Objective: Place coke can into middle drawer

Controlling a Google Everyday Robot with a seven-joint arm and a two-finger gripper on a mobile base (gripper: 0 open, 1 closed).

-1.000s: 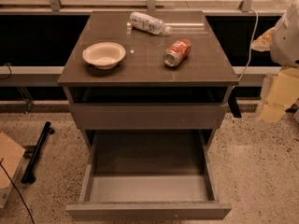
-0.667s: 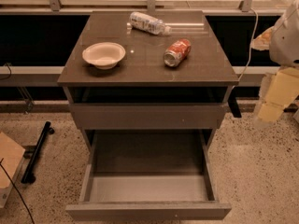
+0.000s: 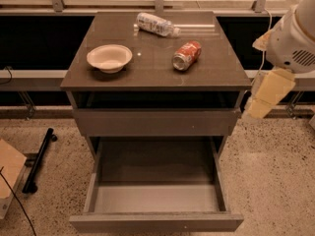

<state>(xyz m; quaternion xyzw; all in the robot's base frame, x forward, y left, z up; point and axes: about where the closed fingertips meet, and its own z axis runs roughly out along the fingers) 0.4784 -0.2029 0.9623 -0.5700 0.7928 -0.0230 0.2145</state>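
change: only the arm is moving vs. 1 s ago. Can, bowl, bottle & drawer are all sitting in the same spots, and the arm is moving in from the right edge.
coke can (image 3: pixel 186 55): lying on its side on the cabinet top (image 3: pixel 221 70), right of centre, silver end facing front-left. It's touching nothing and isn't being held.
middle drawer (image 3: pixel 156 199): standing pulled out at the bottom, pale floor showing, nothing lying in it.
gripper (image 3: pixel 268 95): hanging off the white arm at the right, beside the cabinet's right front corner. It's above top level, well apart from the can and carrying nothing. Spread or pressed together: spread.
bowl (image 3: pixel 109 58): sitting upright on the left of the top, well apart from the can.
plastic bottle (image 3: pixel 157 24): lying near the back edge, near the can but not touching it.
upper drawer front (image 3: pixel 155 122): sitting flush above the open drawer.
meaning for task: likely the arm is starting its reach. Grasp, carry & drop are all still waiting, so progress is approx. nil.
next move needs: prob. the gripper coming in from the right. The can may roll if nudged, being on its side.
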